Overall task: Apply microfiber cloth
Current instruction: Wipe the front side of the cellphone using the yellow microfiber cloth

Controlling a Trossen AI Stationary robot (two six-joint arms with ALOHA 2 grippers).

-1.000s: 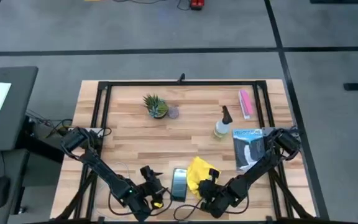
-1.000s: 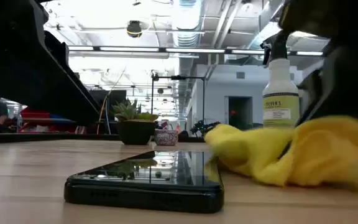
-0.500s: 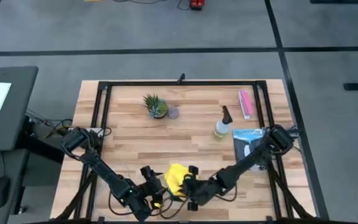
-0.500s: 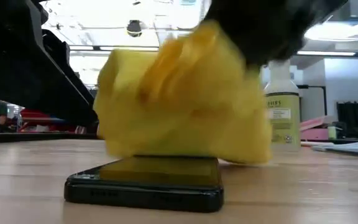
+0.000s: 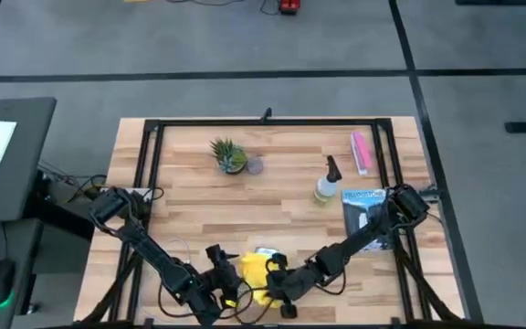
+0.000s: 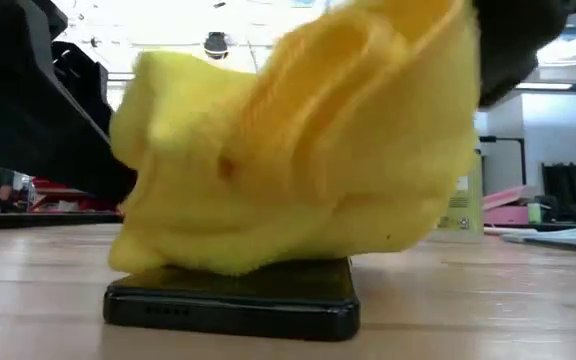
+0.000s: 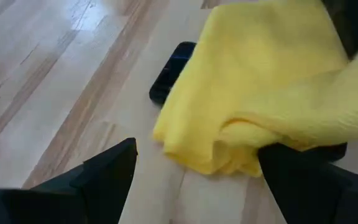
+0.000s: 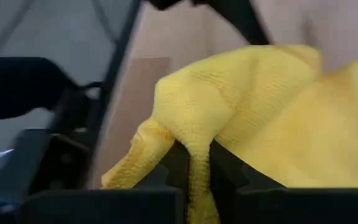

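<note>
The bright yellow microfiber cloth (image 5: 254, 270) lies bunched on top of the black smartphone (image 6: 233, 302), which lies flat on the table near its front edge. Only the phone's far end (image 5: 265, 250) shows in the high view. My right gripper (image 5: 279, 280) is at the cloth's right side, shut on it. My left gripper (image 7: 194, 180) stands open just left of the phone, with the cloth's near edge (image 7: 197, 158) ahead of its fingertips. Whether it touches the cloth, I cannot tell. My right gripper pinches a bunched fold of the cloth (image 8: 194, 152) between its two fingers, several layers together. The fingers come from the table's right, low over the table. The cloth's underside (image 6: 258, 262) rests on the phone's screen and the rest bulges up in front of the gripper.
A spray bottle (image 5: 325, 185), a pink flat packet (image 5: 361, 151) and a blue-and-black pack (image 5: 365, 216) lie farther back and to the right, and a small potted plant farther back and slightly to the left. A black frame (image 5: 263, 122) runs around the table's edge.
My right gripper has gone toward the table's left edge with the cloth in its hold. The cloth has come off the table right of the phone and up onto the screen, and now covers nearly all of the phone. The phone has stayed in place.
</note>
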